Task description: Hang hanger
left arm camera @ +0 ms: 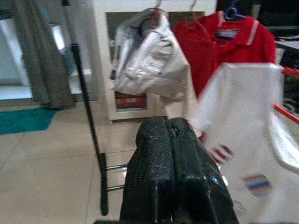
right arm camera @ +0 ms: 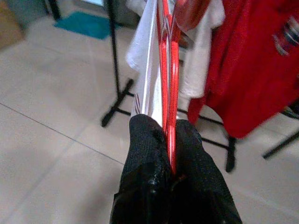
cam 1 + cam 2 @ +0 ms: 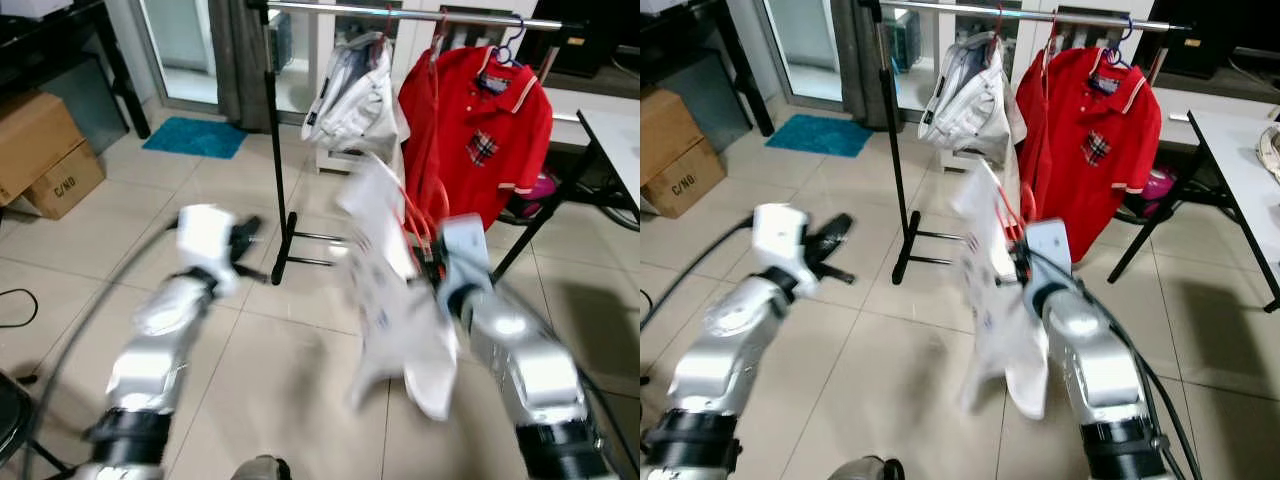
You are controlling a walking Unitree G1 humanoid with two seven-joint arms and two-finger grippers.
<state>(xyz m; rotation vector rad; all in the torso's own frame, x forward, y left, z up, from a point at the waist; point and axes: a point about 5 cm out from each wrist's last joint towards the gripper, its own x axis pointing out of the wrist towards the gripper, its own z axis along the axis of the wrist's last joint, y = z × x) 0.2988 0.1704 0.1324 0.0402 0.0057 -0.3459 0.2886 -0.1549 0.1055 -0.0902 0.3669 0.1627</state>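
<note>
Red and thin, the plastic hanger (image 2: 169,70) carries a white shirt with small striped marks (image 3: 992,290), blurred in the head views. The right gripper (image 2: 170,140) holds it in front of the robot, its two black fingers (image 2: 145,140) clamped on the hanger's red wire, below and short of the silver clothes rail (image 3: 1040,15).

On that rail hang a crumpled white garment (image 3: 965,100) and, beside it towards the right, a red polo shirt with a checked chest patch (image 3: 1095,140) on a blue hanger. These two fill much of the rail just beyond the held shirt. The rack's black upright pole (image 3: 890,130) and its black foot bars stand on the pale tiled floor (image 3: 890,360).

The left gripper (image 1: 170,154) is raised on the left side, apart from the shirt, its fingers pressed together on nothing.

Cardboard boxes (image 3: 40,150) sit at the far left, a teal mat (image 3: 195,137) lies behind the rack, and a white desk (image 3: 1240,160) with black legs stands at the right edge. Bare tiles lie between the robot and the rack.
</note>
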